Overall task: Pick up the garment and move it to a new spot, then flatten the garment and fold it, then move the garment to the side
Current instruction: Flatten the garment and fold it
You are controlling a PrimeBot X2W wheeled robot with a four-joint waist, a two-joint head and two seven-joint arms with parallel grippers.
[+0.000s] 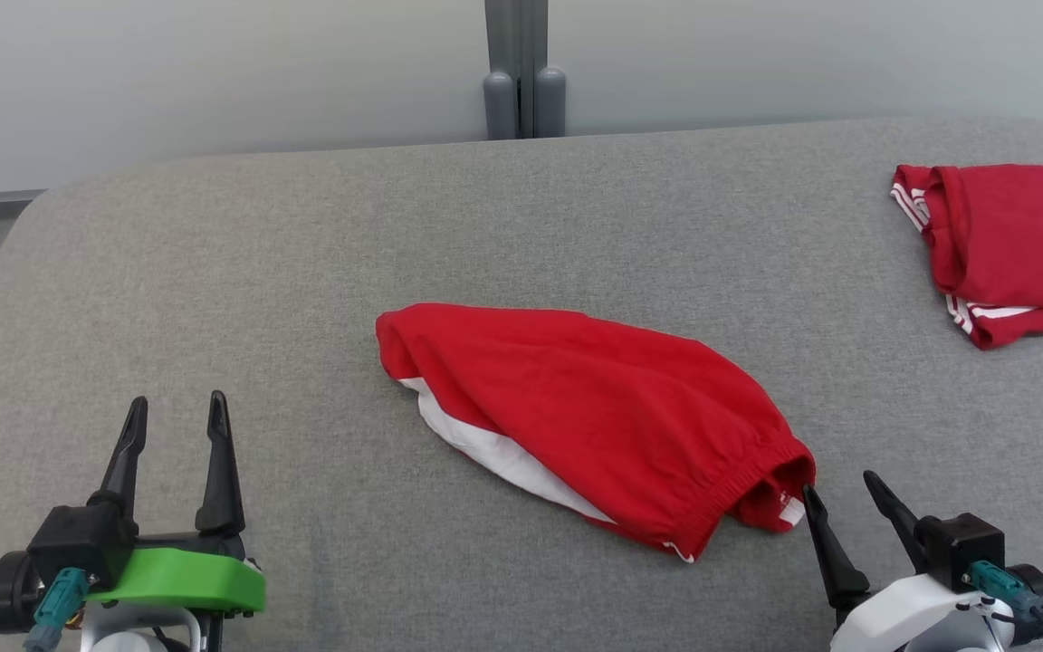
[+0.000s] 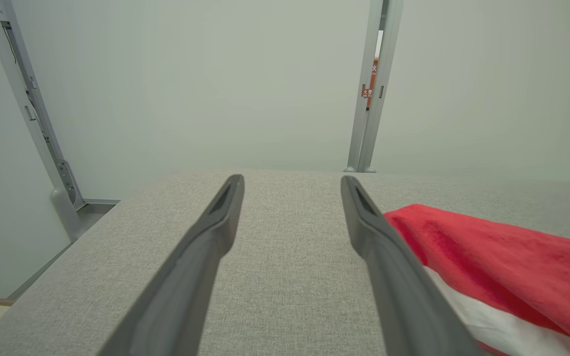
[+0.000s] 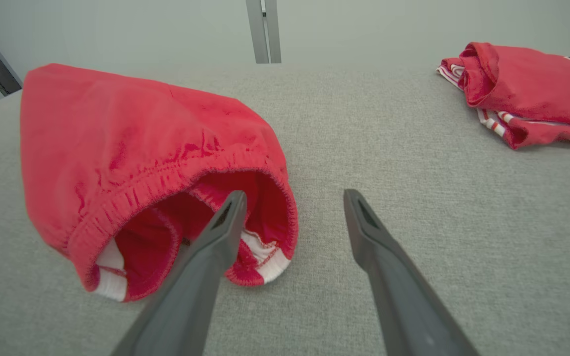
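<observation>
Red garment (image 1: 576, 407) lies near the middle of the grey counter (image 1: 304, 272), loosely bunched, not flattened. Its long axis runs diagonally in the head view, from the far left down to the near right. The elastic waistband (image 3: 176, 178) is at the near-right end and opens toward the right gripper (image 1: 840, 484); the closed, rounded end points away to the far left. A white band (image 1: 494, 453) shows along the near edge. The right gripper's fingers (image 3: 215, 237) are spread wide and hold nothing. In the right wrist view one finger lies in front of the waistband mouth and the other over bare counter beside it; contact with the cloth cannot be confirmed. Left gripper (image 1: 177, 400) is also spread and empty, over bare counter well to the left of the garment. A second red garment (image 1: 1010, 244) sits folded at the far right, apart from the work. Judgement: the pick-up step is in hand and no grasp has been made. The next move likely calls for the right fingers to close on the waistband edge, pinching a layer of cloth rather than sliding inside the opening. The left gripper would need to come across to the far-left end so that the cloth can be lifted along its length.
</observation>
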